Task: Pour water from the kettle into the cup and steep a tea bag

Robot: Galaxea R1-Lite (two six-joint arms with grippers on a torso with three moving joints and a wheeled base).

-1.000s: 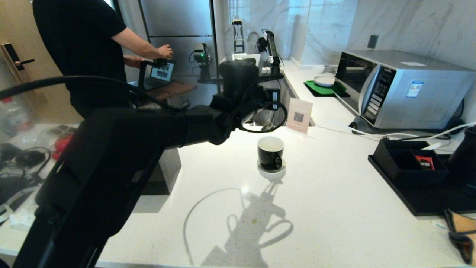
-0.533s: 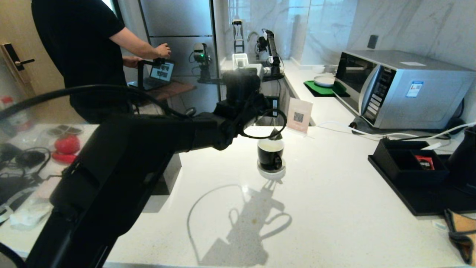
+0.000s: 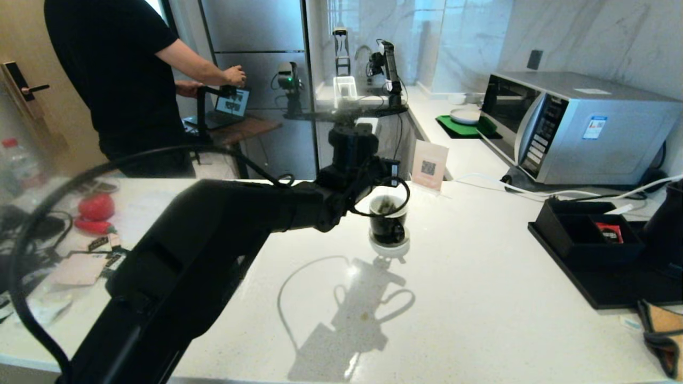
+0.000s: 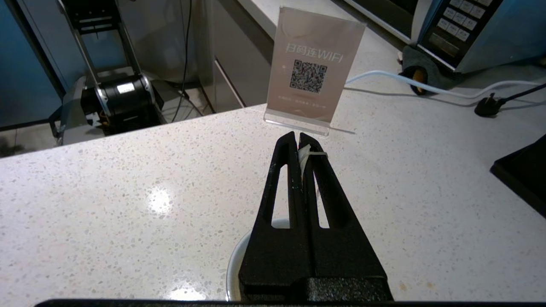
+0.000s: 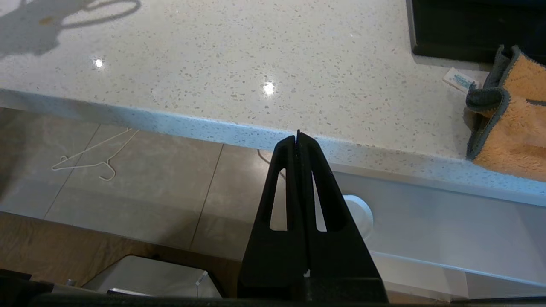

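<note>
The left pincer [image 4: 297, 140] hangs directly above the cup [image 3: 388, 223], its fingers pressed together on the white string and paper tag [image 4: 306, 152] of a tea bag. In the head view the tea bag [image 3: 386, 204] shows as a dark lump inside the cup's white interior, below the pincer tips. The cup stands on a small white saucer [image 3: 389, 246] near the middle of the white speckled table [image 3: 480, 298], just in front of a pink QR-code sign [image 3: 429, 165]. In the left wrist view only a curve of the cup's rim [image 4: 233, 260] peeks out from under the pincer body.

The kettle [image 3: 667, 229] stands at the far right edge of the table on a black tray [image 3: 597, 288], well apart from the cup.

The right pincer [image 5: 297, 138] is parked above the table's front edge with its fingers together and nothing between them; an orange cloth [image 5: 507, 128] lies on the table nearby.
</note>
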